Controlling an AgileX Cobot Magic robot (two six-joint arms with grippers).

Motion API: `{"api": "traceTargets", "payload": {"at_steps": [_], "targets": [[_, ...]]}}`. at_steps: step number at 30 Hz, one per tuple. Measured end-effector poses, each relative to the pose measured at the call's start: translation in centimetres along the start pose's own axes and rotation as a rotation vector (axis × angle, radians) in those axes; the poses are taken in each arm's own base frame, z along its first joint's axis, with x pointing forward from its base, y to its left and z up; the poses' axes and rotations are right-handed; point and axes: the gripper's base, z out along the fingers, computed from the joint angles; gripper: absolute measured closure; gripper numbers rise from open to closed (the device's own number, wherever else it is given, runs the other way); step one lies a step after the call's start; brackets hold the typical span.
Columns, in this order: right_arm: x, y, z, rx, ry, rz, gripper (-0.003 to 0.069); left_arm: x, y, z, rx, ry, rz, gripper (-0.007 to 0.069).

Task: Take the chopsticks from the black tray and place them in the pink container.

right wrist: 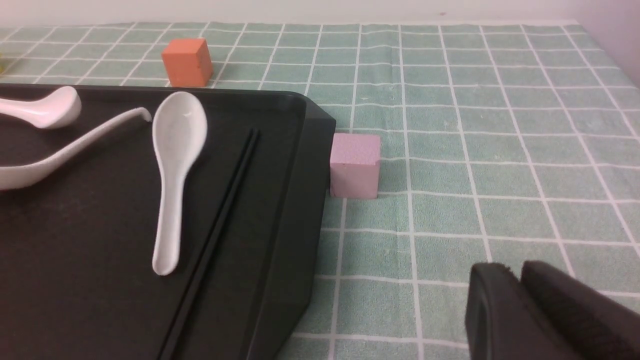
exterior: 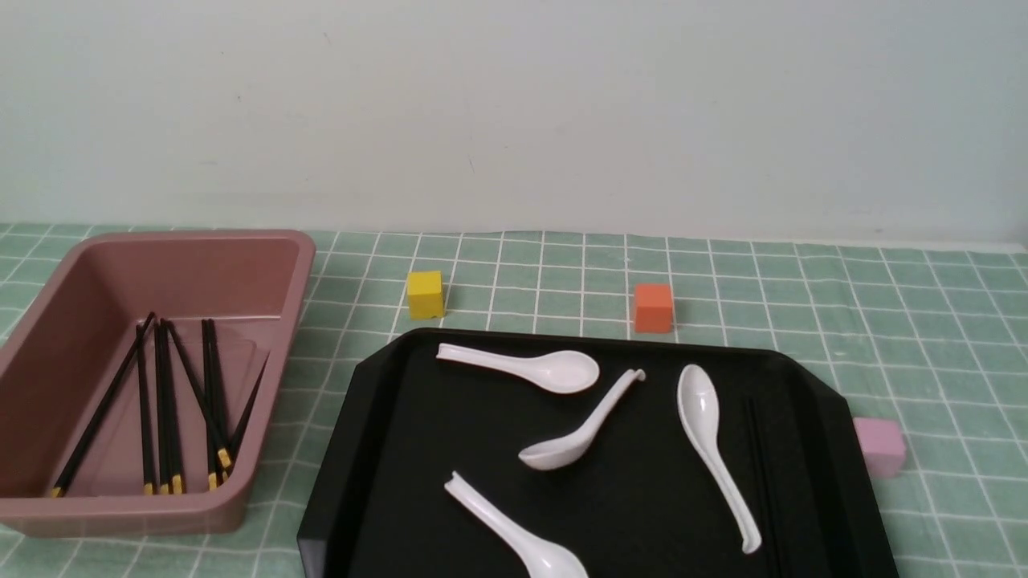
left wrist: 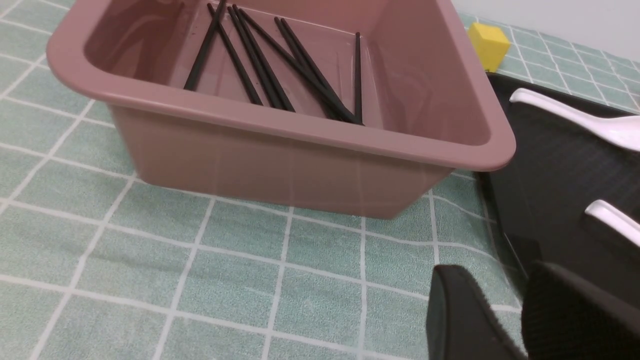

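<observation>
Seemingly, one last pair of chopsticks is left in the black tray, along its right rim; the rest lie in the pink container. Both tools, left tool and right tool, are seen partly open and empty. The pair should be pinched mid-length, clear of the white spoon.

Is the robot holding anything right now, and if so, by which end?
Nothing is held. The left end effector and the right end effector both show partly open fingers with nothing between them, away from the chopsticks.
</observation>
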Motion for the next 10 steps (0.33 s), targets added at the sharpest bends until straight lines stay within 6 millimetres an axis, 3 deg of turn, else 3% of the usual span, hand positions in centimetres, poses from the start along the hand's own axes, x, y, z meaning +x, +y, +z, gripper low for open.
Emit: {"api": "traceTargets", "payload": {"at_steps": [10], "targets": [[0.0,0.0,0.0,0.0,0.0,0.0,0.0554,0.0,0.0,0.0,0.0,0.0,0.0,0.0403]]}}
